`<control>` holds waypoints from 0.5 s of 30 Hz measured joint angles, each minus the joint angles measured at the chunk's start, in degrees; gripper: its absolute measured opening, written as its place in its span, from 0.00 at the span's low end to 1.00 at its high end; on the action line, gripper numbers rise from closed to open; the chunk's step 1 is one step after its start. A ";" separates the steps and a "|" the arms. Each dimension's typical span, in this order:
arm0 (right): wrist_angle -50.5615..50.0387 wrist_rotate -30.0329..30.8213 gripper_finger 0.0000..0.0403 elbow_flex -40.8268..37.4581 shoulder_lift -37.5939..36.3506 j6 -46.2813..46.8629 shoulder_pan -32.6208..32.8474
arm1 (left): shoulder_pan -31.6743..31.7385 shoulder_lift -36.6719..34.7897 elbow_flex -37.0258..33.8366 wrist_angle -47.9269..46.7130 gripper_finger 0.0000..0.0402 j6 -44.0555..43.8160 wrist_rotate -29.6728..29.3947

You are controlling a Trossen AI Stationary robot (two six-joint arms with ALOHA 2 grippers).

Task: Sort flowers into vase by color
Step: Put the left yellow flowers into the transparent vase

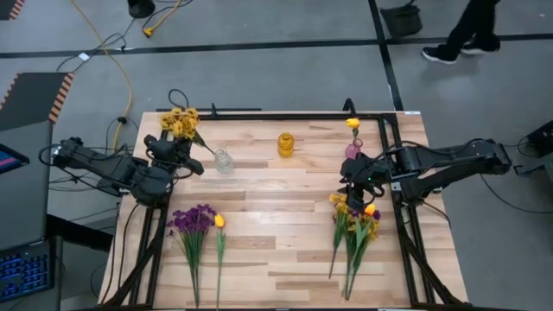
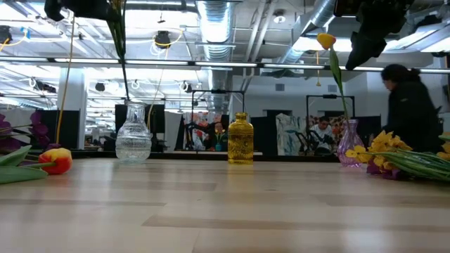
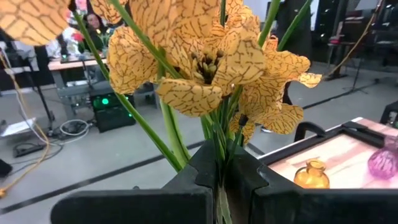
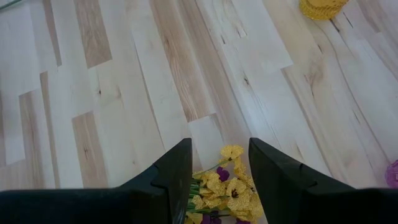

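Yellow bunch (image 3: 205, 68) fills the left wrist view, left gripper (image 1: 177, 149) clamped on its stems, upper left; clear vase (image 1: 224, 161) just right. Right gripper (image 1: 363, 183) open over the mixed pile (image 1: 356, 226).

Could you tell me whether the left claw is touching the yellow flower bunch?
Touching: the left wrist view shows the left claw shut on the yellow flower bunch stems.

yellow bunch (image 3: 211, 68) stems hidden inside clamped fingers, blossoms cropped, person (image 2: 411, 112) perhaps partly cut off
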 joint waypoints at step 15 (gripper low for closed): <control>0.00 0.00 0.46 0.00 0.00 -0.02 -0.01 | 2.70 7.45 -0.02 0.00 0.00 -2.56 -0.90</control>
